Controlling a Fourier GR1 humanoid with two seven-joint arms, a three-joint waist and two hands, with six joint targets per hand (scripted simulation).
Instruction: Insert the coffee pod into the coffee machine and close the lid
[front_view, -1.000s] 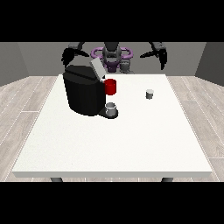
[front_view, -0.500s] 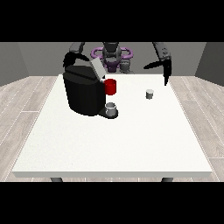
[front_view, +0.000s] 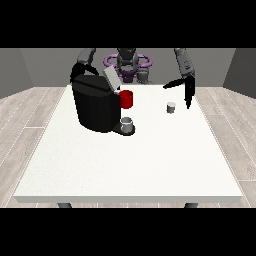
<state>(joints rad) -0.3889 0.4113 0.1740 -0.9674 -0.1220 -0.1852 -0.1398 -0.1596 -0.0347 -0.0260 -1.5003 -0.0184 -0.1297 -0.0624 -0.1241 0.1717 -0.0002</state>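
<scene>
We start with the white desk (front_view: 130, 165), which fills most of the front view and carries everything else. On its far left part, toward ten o'clock from the desk's centre, stands the black coffee machine (front_view: 95, 106), its grey lid (front_view: 111, 79) tilted up and open, a red part (front_view: 126, 99) at its front and a small grey cup (front_view: 127, 123) on its drip base. The robot hand at the view's right (front_view: 186, 88) hangs above the desk at about one o'clock, with a thumb held out sideways and straight fingers pointing down, so we read it as spread apart and holding nothing. The robot hand at the view's left (front_view: 79, 70) sits behind the machine's top at eleven o'clock; we cannot tell how it is held. The coffee pod (front_view: 171, 107), small and pale, rests on the desk just beside the right-side hand, at its eight o'clock and apart from it. We judge the task barely begun: the pod is not yet grasped, and insertion and closing the lid both remain.
</scene>
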